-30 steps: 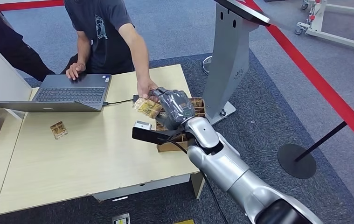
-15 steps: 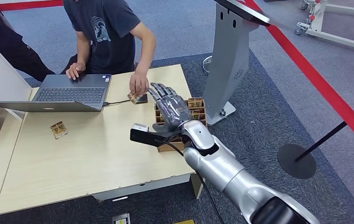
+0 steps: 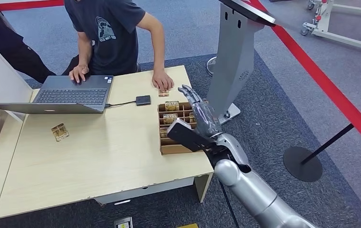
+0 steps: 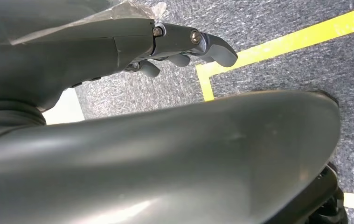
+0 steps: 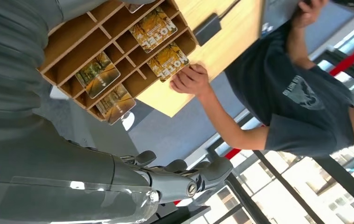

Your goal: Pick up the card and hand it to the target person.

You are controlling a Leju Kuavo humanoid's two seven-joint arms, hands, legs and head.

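My right hand (image 3: 198, 110) hovers open, fingers stretched out, over the right rim of the wooden card box (image 3: 161, 142) and holds nothing. The right wrist view shows the same hand (image 5: 175, 179) empty. Several cards (image 3: 170, 117) lie in the box's compartments (image 5: 98, 74). The person's hand (image 3: 162, 81) rests on the table just beyond the box, with a card (image 3: 164, 93) at its fingertips. Another card (image 3: 60, 132) lies on the table's left part. My left hand (image 4: 184, 44) hangs low over the carpet, empty.
An open laptop (image 3: 73, 92) and a small black device (image 3: 143, 100) sit at the far side of the table (image 3: 97, 161). A grey kiosk stand (image 3: 233, 61) rises just right of the table. A stanchion base (image 3: 302, 164) and a red barrier belt (image 3: 330, 90) lie further right.
The person took the card from my right hand and brought it down to the table beyond the box. My right hand opened and drew back to the right.
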